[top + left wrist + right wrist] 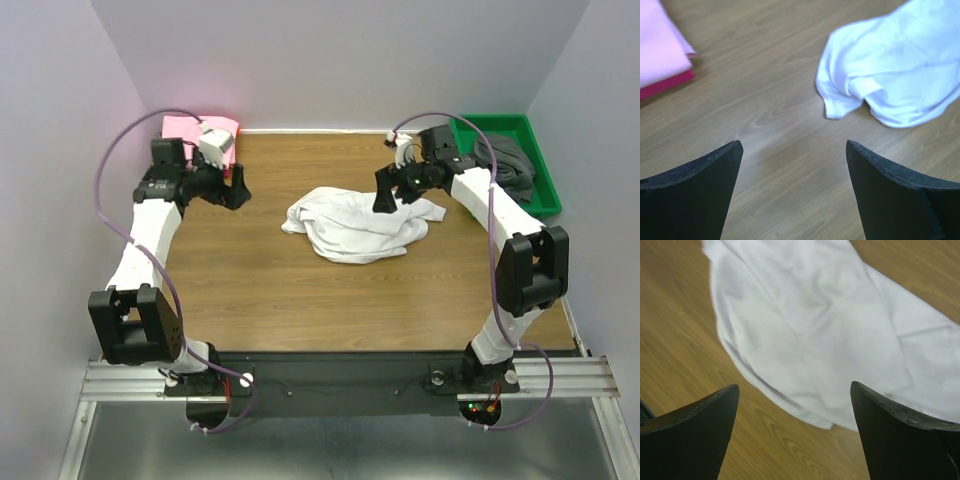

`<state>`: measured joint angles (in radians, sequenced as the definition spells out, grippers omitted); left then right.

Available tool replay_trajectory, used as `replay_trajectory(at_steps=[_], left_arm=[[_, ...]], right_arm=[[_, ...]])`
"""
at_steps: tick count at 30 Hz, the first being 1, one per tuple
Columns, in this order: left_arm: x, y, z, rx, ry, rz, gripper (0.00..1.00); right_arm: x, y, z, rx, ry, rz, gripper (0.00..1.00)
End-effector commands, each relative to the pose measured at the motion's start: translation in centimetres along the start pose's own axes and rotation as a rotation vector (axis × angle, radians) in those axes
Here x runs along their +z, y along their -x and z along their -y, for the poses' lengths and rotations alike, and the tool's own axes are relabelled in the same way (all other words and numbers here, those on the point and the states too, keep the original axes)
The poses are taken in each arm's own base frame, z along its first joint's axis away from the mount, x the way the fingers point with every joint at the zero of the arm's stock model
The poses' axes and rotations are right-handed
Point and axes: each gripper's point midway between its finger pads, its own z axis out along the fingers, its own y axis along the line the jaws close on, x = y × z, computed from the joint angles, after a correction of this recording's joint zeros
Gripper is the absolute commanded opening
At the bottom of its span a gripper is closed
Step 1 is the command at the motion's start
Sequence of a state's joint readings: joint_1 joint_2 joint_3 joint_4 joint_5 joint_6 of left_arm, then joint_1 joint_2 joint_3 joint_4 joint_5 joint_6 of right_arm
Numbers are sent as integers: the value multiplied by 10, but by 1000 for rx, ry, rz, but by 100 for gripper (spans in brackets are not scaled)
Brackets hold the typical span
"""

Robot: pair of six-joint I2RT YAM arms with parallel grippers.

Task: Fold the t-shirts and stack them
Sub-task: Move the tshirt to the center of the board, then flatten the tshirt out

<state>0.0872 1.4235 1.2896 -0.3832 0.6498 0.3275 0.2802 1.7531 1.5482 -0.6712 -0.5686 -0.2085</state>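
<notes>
A crumpled white t-shirt [357, 224] lies in a heap at the middle of the wooden table; it also shows in the left wrist view [895, 70] and the right wrist view [820, 325]. A folded pink t-shirt [190, 130] lies on a darker pink one at the back left corner, and shows in the left wrist view [660, 50]. My left gripper [238, 192] is open and empty, over bare wood left of the white shirt. My right gripper [386, 198] is open and empty, well above the white shirt's right part.
A green bin [515, 160] at the back right holds a dark grey garment [508, 158]. White walls close in the table on three sides. Bare wood [300, 300] fills the table's front half.
</notes>
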Motion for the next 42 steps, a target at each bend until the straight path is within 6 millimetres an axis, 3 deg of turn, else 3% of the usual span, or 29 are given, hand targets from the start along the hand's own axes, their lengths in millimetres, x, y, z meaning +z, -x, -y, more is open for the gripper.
replay_trajectory(at_steps=[1, 3, 7, 12, 16, 18, 19, 21, 22, 23, 24, 25, 27, 29, 30, 31, 32, 34, 35, 37, 38, 39, 42], left_arm=[[21, -27, 40, 172, -115, -85, 94], [35, -40, 47, 192, -136, -120, 93], [83, -58, 55, 205, -165, -202, 83], [133, -92, 64, 220, -187, -314, 74], [153, -113, 73, 241, -196, -365, 70], [160, -117, 73, 244, -185, -368, 63], [164, -121, 70, 242, -170, -383, 55], [165, -125, 68, 245, -165, -400, 46], [164, -127, 67, 248, -164, -408, 39], [161, -128, 67, 252, -163, -412, 22], [153, -126, 69, 261, -164, -405, 11], [148, -126, 66, 277, -160, -402, 0], [133, -138, 66, 295, -166, -421, 0], [115, -134, 67, 368, -174, -410, 0], [105, -146, 65, 384, -178, -434, 0], [93, -141, 66, 417, -174, -423, 0], [83, -152, 63, 464, -187, -444, 0], [61, -150, 65, 528, -194, -434, 0], [52, -164, 64, 594, -212, -459, 0], [30, -168, 67, 676, -221, -462, 0], [21, -179, 70, 702, -246, -482, 0], [8, -185, 74, 748, -287, -507, 0], [-8, -187, 85, 766, -366, -524, 0]], right_arm=[[-9, -27, 41, -5, -164, -58, 97], [-4, -44, 53, 20, -187, -100, 92], [9, -73, 72, 74, -208, -175, 79], [29, -84, 77, 116, -175, -207, 69], [45, -87, 86, 153, -175, -213, 59], [53, -87, 93, 181, -185, -218, 45], [56, -89, 95, 193, -190, -224, 37], [54, -79, 95, 185, -188, -203, 25], [53, -74, 93, 183, -182, -190, 20], [51, -67, 90, 176, -172, -172, 15], [44, -55, 85, 166, -158, -140, 1], [40, -43, 82, 157, -151, -113, 1], [32, -27, 78, 132, -147, -73, 1], [19, -3, 71, 93, -143, -16, 1], [15, 4, 69, 81, -143, 1, 1], [6, 14, 66, 56, -146, 28, 1], [-1, 26, 63, 30, -147, 56, 0], [-11, 39, 54, -7, -126, 94, 1], [-21, 48, 46, -38, -116, 121, 1], [-32, 55, 31, -83, -72, 148, 1], [-34, 53, 26, -98, -54, 144, 1], [-32, 48, 18, -111, -17, 130, 1], [-26, 21, -3, -149, 69, 42, 1]])
